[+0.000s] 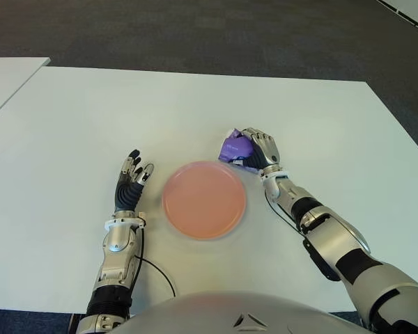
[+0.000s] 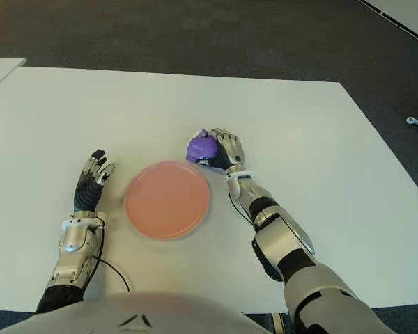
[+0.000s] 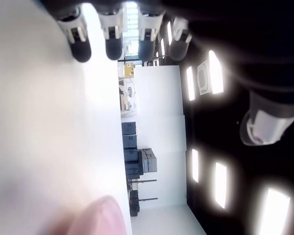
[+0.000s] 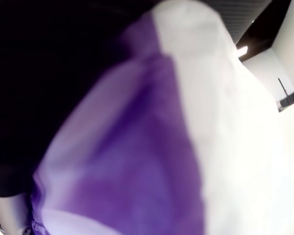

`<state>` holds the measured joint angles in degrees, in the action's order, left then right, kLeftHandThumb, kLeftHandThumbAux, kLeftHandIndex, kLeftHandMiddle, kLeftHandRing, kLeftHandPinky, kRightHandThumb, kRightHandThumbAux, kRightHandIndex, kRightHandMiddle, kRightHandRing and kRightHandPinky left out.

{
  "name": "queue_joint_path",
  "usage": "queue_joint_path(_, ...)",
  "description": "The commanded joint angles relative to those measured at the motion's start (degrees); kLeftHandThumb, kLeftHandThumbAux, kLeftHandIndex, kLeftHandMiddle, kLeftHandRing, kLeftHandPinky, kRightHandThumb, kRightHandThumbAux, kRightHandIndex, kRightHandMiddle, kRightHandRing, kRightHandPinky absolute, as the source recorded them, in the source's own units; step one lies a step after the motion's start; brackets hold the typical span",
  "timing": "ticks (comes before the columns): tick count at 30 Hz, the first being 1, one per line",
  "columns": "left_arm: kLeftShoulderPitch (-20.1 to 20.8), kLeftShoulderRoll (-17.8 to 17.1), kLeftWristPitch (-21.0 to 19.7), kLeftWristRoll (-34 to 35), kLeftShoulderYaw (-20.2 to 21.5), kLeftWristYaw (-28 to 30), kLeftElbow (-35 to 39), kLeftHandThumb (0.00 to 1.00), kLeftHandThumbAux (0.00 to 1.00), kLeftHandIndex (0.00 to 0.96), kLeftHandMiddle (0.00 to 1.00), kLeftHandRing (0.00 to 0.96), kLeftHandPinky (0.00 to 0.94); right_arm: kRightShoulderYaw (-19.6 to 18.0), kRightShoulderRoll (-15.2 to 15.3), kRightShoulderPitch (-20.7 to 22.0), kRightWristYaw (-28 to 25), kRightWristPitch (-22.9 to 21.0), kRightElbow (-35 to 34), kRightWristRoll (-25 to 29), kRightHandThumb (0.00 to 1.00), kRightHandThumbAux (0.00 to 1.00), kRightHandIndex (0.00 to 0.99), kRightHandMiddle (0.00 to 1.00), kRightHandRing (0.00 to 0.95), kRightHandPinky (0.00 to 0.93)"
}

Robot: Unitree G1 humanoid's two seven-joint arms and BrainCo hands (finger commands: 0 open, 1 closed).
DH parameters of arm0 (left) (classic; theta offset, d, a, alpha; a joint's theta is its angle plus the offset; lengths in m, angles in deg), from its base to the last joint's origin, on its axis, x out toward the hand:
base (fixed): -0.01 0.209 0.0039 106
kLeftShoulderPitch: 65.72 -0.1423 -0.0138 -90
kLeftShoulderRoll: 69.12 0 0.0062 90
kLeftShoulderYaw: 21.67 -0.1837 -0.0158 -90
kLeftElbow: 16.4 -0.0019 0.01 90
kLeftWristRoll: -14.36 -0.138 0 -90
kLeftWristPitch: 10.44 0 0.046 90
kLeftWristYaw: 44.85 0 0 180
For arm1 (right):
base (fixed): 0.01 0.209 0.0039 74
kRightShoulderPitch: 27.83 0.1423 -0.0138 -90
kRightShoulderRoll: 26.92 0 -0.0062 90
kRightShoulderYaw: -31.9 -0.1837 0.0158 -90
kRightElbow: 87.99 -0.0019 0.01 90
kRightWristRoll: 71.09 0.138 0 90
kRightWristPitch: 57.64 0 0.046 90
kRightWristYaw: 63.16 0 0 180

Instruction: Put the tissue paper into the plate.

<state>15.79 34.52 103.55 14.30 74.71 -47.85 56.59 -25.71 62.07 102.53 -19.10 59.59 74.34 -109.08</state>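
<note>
Tissue pack (image 1: 235,148), purple and white, sits just past the plate's far-right edge, outside the plate, with the right hand closed around it.

Left to right:
- Left hand (image 1: 131,182) shows left of the plate, near it but apart. Fingers extended and relaxed, pointing away from the robot, holding nothing. Left wrist view shows the fingertips (image 3: 81,45) in a row over the white table, nothing between them.
- Plate (image 1: 204,199): round, pink-orange, flat on the white table (image 1: 70,125), centred in front of the robot. Nothing in it.
- Right hand (image 1: 262,149): just right of the plate's far edge, fingers curled over the pack from the right side. Right wrist view is filled by the purple and white wrapper (image 4: 152,161) pressed close against the palm. Can't tell whether the pack is lifted or on the table.

Dark carpet beyond the table's far edge.
</note>
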Motion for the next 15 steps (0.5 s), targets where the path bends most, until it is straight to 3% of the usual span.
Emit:
queue_joint_path(1,-1.87,0.14,-2.16,-0.16,0.12,-0.16,-2.8,0.0,0.458,0.0,0.0,0.0,0.0,-1.69,1.86,-0.71,-1.46,2.07,-1.04,0.71,0.748,0.711,0.439,0.937,0.898,0.877)
queue_joint_path(5,-1.86,0.15,-1.93,-0.33,0.1,-0.29,-2.81,0.0,0.454,0.0,0.0,0.0,0.0,-3.75,4.15,1.19,-0.02,5.62,-5.21,1.0,0.749,0.711,0.439,0.923,0.887,0.848)
queue_joint_path(9,-1.98,0.28,-1.74,-0.19,0.05,-0.18,-2.62,0.0,0.453,0.0,0.0,0.0,0.0,-6.74,6.72,1.3,1.31,8.31,-13.99,1.23,0.75,0.711,0.44,0.912,0.878,0.813)
queue_joint_path(11,-1.95,0.27,-1.8,-0.05,0.1,-0.08,-2.6,0.0,0.454,0.0,0.0,0.0,0.0,-8.21,7.48,0.94,0.75,8.39,-17.77,1.44,0.75,0.711,0.439,0.909,0.876,0.813)
queue_joint_path(15,-2.02,0.27,-2.03,0.05,0.15,-0.07,-2.44,0.0,0.459,0.0,0.0,0.0,0.0,-12.03,7.75,-2.07,-1.23,4.41,-31.99,1.72,0.75,0.711,0.44,0.901,0.877,0.841)
